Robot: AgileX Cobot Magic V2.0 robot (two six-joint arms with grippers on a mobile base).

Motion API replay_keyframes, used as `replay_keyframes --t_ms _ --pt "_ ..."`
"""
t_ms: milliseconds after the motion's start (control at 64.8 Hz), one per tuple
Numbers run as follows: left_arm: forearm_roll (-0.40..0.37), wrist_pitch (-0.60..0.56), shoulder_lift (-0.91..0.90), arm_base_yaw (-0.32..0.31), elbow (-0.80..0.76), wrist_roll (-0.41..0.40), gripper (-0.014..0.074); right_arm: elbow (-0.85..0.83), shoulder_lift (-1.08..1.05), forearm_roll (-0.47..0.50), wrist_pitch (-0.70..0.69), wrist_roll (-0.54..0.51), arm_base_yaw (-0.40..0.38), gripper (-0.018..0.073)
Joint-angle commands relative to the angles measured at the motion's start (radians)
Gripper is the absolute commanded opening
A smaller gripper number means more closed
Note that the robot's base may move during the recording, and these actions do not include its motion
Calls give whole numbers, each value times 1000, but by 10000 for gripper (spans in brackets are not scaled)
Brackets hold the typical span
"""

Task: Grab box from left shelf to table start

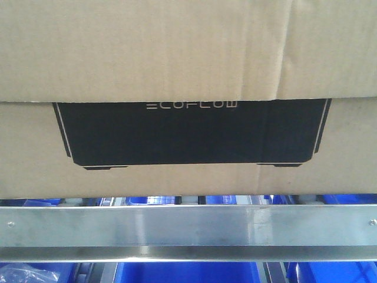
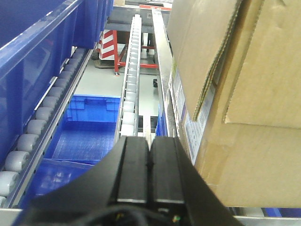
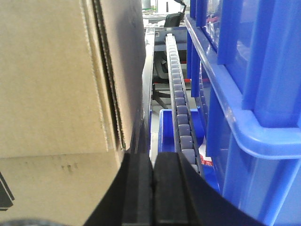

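Box (image 1: 177, 53) apparently on left shelf (image 1: 188, 230)

The front camera gives me only part of the box (image 1: 177, 53); its top and both sides run off the frame. Its pale lettering (image 1: 191, 106) is soft, and the first letter barely reads. Of the left shelf (image 1: 88, 250) I see little beyond the steel rail (image 1: 188, 227), which hides most of the blue bins (image 1: 188, 272). On the left wrist camera, the side label (image 2: 188, 120) is too small and slanted to read. The right wrist camera catches only a corner of the black panel (image 3: 3, 195).
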Motion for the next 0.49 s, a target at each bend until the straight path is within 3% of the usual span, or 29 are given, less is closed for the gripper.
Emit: replay_keyframes --t_ms 0,370,478 --pt "0 -90 -12 -5 -3 0 -95 -17 -5 0 -87 -11 -6 47" --pt "0 -90 -12 -5 -3 0 -95 -17 -5 0 -87 -11 -6 47" --pt "-26 -138 -12 -5 -14 0 -94 -17 -5 0 -87 -11 -6 47"
